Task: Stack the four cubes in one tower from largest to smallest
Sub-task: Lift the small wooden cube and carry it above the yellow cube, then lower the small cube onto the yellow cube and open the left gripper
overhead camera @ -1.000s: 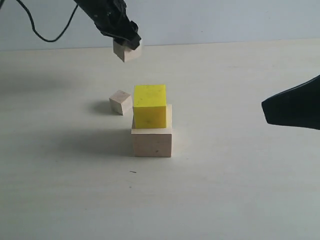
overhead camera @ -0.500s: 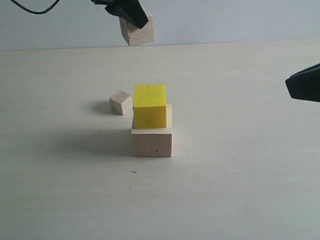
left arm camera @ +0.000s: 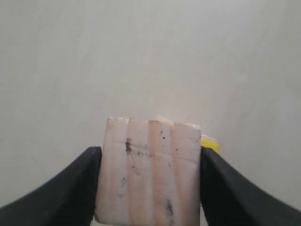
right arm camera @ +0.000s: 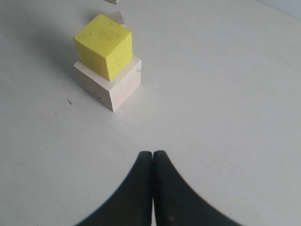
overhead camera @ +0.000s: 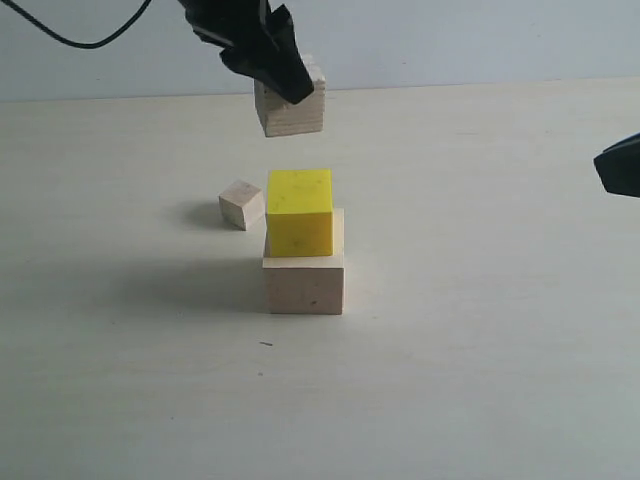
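Left gripper [overhead camera: 285, 80] was clamped on the plywood cube [overhead camera: 295, 112]. It held the cube in the air, with a clear gap under it, over the yellow cube [overhead camera: 299, 210]. This arm reached in from the upper left of the exterior view and its gripper sloped down toward the right. In the left wrist view the two dark fingers [left arm camera: 70, 188] pressed on opposite sides of the cube. The striped, layered face was turned to the camera, and a small yellow corner showed just past one edge of it.

On the table [overhead camera: 480, 350], nearest to the exterior camera, the large pale wooden cube [overhead camera: 304, 285] stood flat. The yellow cube rested on top of it, touching it. It was not centred, because a narrow strip of the wooden top showed on the right side. A little further back and to the left, the smallest pale cube [overhead camera: 241, 204] lay alone on the table, turned at an angle, near the stack but not touching it.

Right gripper [right arm camera: 153, 157] had its fingers pressed together on nothing. It hovered above the table, well apart from the stack. In the exterior view only its dark tip entered at the right edge. Furthest back, a pale wall [overhead camera: 450, 40] stood behind the table.
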`<state>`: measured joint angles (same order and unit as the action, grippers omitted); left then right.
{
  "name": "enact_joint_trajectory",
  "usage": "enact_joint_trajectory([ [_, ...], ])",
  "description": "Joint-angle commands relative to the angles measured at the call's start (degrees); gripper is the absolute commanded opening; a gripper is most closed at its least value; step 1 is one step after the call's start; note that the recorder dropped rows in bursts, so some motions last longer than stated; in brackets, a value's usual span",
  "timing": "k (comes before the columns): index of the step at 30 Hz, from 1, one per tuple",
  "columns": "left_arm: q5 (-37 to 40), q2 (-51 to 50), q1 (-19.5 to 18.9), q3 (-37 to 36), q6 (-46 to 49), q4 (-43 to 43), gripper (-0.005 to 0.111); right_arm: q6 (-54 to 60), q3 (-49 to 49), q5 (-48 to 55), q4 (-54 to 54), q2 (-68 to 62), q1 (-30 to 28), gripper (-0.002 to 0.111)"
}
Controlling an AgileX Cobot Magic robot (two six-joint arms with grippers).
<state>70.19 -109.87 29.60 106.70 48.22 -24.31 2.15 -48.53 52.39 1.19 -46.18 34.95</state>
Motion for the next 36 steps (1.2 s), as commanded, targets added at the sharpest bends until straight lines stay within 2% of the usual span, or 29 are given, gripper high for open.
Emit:
enact_joint_trajectory([
  [1,-0.23,3.92,-0.41,-4.28,5.7,-4.78,0.0,-0.27,0.17,0.06,0.29,0.19,0.02,0.0],
  [12,-0.23,4.5,0.22,-8.69,10.71,-8.11,0.0,-0.27,0.17,1.44,0.29,0.19,0.02,0.0],
  [23,-0.23,0.18,0.31,-8.69,14.05,-5.8,0.0,-0.15,0.17,1.45,-0.75,0.19,0.02,0.0],
  [36,-0.23,-2.13,0.31,-8.69,16.09,-7.2,0.0,-0.15,0.17,1.45,-0.85,0.19,0.02,0.0],
])
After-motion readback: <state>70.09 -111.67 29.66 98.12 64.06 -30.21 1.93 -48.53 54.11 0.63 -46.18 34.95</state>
